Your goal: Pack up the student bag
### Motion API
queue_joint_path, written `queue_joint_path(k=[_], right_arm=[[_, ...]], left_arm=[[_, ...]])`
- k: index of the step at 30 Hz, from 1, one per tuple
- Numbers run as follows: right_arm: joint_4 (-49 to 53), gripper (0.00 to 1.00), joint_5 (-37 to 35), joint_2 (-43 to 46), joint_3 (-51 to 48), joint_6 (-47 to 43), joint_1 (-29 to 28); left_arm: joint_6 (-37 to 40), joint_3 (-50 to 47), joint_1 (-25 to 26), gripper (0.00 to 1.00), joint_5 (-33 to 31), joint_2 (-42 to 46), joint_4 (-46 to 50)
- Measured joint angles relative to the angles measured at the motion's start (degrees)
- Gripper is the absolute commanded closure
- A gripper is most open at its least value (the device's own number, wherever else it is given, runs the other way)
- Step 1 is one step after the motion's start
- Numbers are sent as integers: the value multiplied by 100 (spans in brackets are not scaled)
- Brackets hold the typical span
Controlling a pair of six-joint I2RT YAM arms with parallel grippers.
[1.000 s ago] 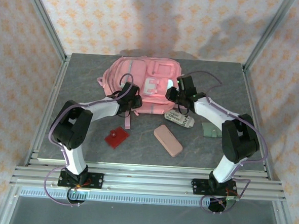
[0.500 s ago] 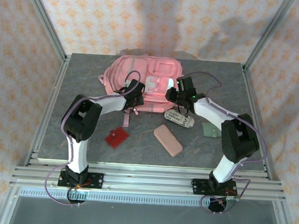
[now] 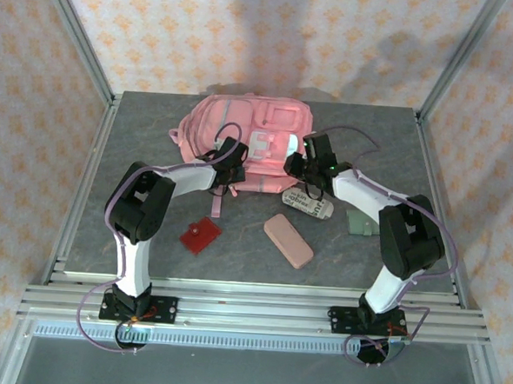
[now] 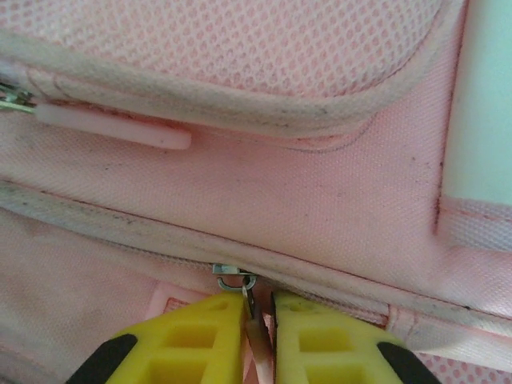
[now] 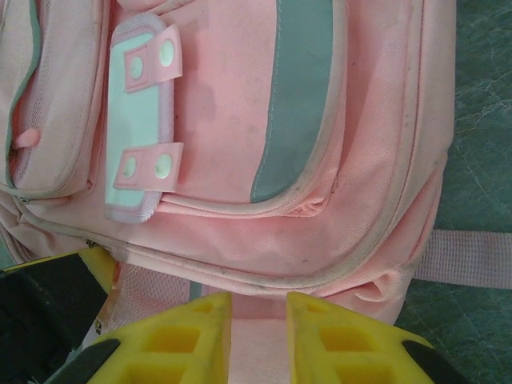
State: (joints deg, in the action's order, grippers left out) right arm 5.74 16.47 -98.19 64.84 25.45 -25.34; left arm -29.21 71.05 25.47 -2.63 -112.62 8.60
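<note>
The pink backpack (image 3: 242,137) lies flat at the back of the worktop (image 3: 151,212). The left gripper (image 4: 258,298) sits at its near edge, pressed together on a zip pull (image 4: 258,344). Just to the right, the right gripper (image 5: 259,302) pinches the backpack's pink fabric.

White-and-black arms (image 3: 186,177), yellow fingers (image 4: 188,344), purple cables (image 3: 80,313).

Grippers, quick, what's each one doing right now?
Left gripper: closed on the zipper pull of the pink backpack.
Right gripper: closed, pinching the pink backpack's fabric edge.
</note>
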Motion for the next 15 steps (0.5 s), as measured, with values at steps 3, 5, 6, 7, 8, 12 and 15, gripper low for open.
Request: queue_joint_path(k=[3, 5, 6, 7, 8, 12, 15], right_arm=[[-55, 76, 4, 0, -4, 22, 0], [-70, 76, 2, 0, -4, 26, 0], [-85, 77, 2, 0, -15, 26, 0], [-103, 77, 2, 0, -28, 26, 0], [-107, 77, 2, 0, -55, 28, 0], [-107, 77, 4, 0, -111, 44, 0], [-107, 75, 66, 0, -111, 44, -2]], left_arm=[[81, 133, 0, 78, -26, -107, 85], [111, 227, 2, 79, -66, -184, 136], [125, 260, 4, 79, -87, -210, 146], [131, 286, 4, 88, -92, -232, 144], [140, 317, 2, 100, -90, -258, 142], [247, 380, 2, 100, -87, -293, 144], [293, 391, 2, 100, -87, -286, 170]])
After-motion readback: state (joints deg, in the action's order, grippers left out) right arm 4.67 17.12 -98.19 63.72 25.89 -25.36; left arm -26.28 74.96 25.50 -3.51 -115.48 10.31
